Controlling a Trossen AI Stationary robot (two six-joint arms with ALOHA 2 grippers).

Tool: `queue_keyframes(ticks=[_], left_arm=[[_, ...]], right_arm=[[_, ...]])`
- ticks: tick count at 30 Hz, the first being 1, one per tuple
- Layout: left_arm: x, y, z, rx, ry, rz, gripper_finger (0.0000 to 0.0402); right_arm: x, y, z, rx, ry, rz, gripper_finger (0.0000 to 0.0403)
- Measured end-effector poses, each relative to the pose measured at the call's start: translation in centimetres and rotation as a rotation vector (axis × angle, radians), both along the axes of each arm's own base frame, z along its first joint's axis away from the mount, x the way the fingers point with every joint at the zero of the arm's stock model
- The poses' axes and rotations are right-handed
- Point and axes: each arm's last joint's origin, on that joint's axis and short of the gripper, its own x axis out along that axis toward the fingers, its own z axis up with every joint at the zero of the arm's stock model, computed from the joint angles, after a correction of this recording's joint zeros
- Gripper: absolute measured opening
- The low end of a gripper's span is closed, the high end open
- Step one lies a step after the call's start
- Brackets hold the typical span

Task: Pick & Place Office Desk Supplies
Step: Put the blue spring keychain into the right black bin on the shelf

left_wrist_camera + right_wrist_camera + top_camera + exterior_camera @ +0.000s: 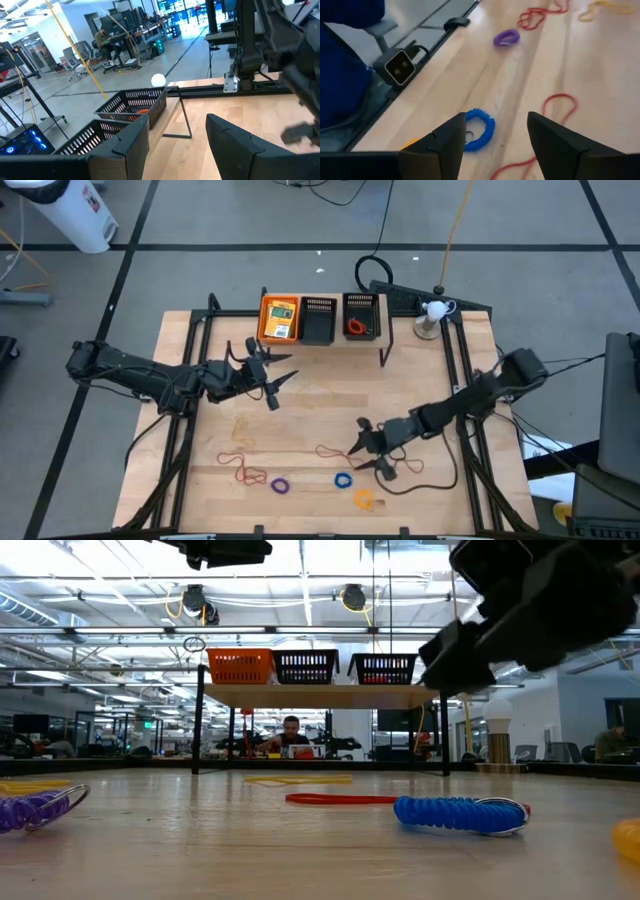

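Several supplies lie flat on the wooden table near its front edge: a blue ring (343, 480) (479, 129), a purple ring (280, 485) (506, 37), an orange ring (363, 500) and thin red rubber bands (330, 450) (560, 105). A yellow-orange packet (281, 318) lies in the orange tray (266, 308). My right gripper (362, 448) (492, 145) hovers open just above the table, slanting down, with the blue ring ahead of its fingertips. My left gripper (280, 380) (177, 145) hangs open and level in mid-air, facing the trays.
Two black mesh trays (318, 320) (361, 320) stand beside the orange one on a raised shelf at the far edge; the right one holds a red-orange item. More rubber bands (235, 463) (243, 430) lie front left. A small lamp (432, 315) stands far right.
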Motion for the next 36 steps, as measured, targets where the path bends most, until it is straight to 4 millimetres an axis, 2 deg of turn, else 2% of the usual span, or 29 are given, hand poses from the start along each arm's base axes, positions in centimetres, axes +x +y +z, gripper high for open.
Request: queue_keyframes(ticks=[4, 9, 19, 29, 36], left_arm=[[0.0, 0.0, 0.0, 0.001, 0.000, 0.000, 0.0195], [0.0, 0.0, 0.0, -0.016, -0.011, 0.001, 0.0195], [0.0, 0.0, 0.1, -0.127, -0.061, 0.006, 0.0195], [-0.1, -0.7, 0.1, -0.181, -0.079, -0.019, 0.0196], [-0.2, -1.5, 0.0, -0.206, -0.084, -0.052, 0.0195]], right_arm=[[0.8, 0.4, -2.6, 0.024, 0.084, 0.004, 0.0201], [1.5, 1.1, -3.7, 0.092, 0.144, 0.057, 0.0201], [1.7, 2.7, -3.3, 0.079, 0.113, 0.134, 0.0200], [1.7, 2.8, -3.4, -0.050, 0.044, 0.126, 0.0199], [1.7, 2.8, -3.4, -0.081, 0.025, 0.145, 0.0199]])
